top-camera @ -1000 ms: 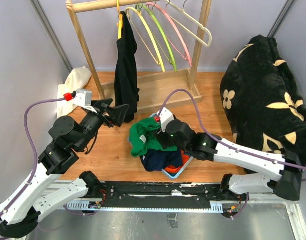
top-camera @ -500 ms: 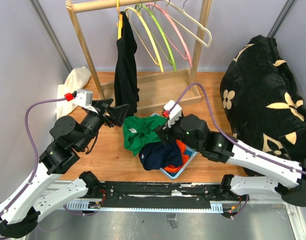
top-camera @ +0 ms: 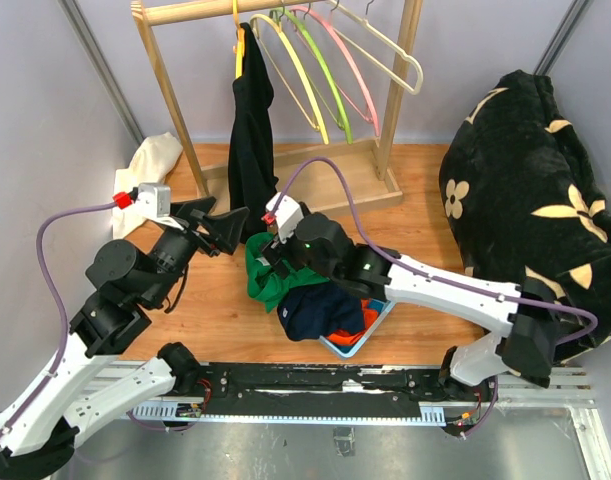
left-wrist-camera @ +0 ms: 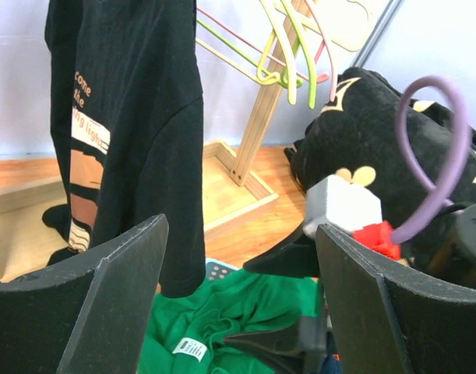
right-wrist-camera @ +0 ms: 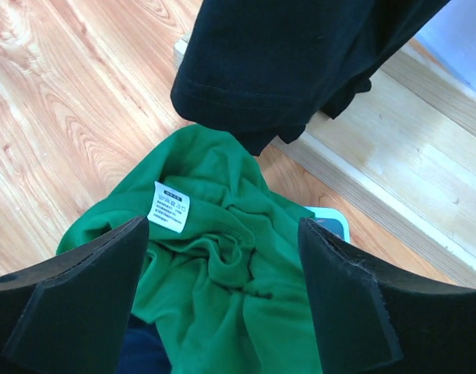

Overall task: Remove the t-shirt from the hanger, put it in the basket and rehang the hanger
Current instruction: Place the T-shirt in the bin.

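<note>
The black t-shirt [top-camera: 251, 140] hangs on an orange-yellow hanger [top-camera: 239, 50], hooked over the rail of a wooden rack [top-camera: 165, 110] at about 12 o'clock in the overhead view. Its hem hangs low over the rack's base. On the same rail, toward 1 o'clock, several empty hangers [top-camera: 327, 85] fan out in yellow, green, pink and white.

The left arm [top-camera: 135, 270] reaches in from 8 o'clock. The left jaws stand wide apart with nothing between them, pointing at the lower part of the t-shirt and just short of it. In the left wrist view the t-shirt [left-wrist-camera: 136, 132] fills the upper left, with printed lettering down one side.

The right arm [top-camera: 435, 285] stretches across from 4 o'clock toward the middle. The right jaws are also spread wide and grip nothing. They hover over a crumpled green shirt [top-camera: 270, 275] with a white label [right-wrist-camera: 168, 207]. In the right wrist view, the black hem [right-wrist-camera: 276, 101] sits at 12 o'clock above the green shirt [right-wrist-camera: 222, 265]. It seems to hang just clear of it, though the angle makes that hard to judge.

The green shirt spills over a blue basket [top-camera: 350, 345] that also holds a navy garment [top-camera: 320, 310]. A black flowered blanket [top-camera: 525, 190] lies heaped at 3 o'clock, and a cream cloth [top-camera: 150, 160] lies at 10 o'clock on the wooden surface [top-camera: 215, 300].
</note>
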Available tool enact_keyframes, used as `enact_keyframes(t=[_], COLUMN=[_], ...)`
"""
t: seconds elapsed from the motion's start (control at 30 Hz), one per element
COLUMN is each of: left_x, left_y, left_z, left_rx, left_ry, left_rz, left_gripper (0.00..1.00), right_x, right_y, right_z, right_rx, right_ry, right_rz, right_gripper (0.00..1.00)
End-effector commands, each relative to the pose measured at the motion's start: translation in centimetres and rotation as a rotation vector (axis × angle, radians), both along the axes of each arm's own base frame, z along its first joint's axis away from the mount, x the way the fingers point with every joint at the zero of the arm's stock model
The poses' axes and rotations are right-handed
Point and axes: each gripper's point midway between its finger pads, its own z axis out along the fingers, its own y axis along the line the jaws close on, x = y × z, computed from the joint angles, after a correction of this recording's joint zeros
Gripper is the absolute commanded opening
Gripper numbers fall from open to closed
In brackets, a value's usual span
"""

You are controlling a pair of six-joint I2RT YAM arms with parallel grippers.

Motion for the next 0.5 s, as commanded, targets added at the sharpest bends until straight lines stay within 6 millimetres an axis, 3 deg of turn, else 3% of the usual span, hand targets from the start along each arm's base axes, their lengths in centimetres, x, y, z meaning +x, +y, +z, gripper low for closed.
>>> enact_keyframes(t=[0.0, 0.13, 0.27, 0.4, 0.47], left_x=[0.1, 0.1, 0.2, 0.3, 0.3], left_y=[0.6, 0.7, 0.7, 0.6, 0.5], left_z=[0.2, 0.2, 0.1, 0.1, 0.2], left_rx=[0.003, 0.008, 0.009, 0.009, 0.008], left_ry=[-0.02, -0.021, -0.02, -0.023, -0.024], left_rz=[0.028, 0.033, 0.036, 0.037, 0.034], left_gripper=[0.81, 0.82, 0.81, 0.82, 0.81], right_x=[3.1, 4.5, 4.4, 3.4, 2.6], right_y=[0.5, 0.2, -0.9, -3.0, -4.4], right_z=[-0.3, -2.9, -5.4, -8.1, -9.1], right_rx=[0.017, -0.008, -0.054, -0.092, -0.102], right_ry=[-0.017, 0.033, 0.071, 0.117, 0.139], right_rz=[-0.055, -0.072, -0.091, -0.125, -0.147], right_gripper=[0.77, 0.74, 0.68, 0.52, 0.38])
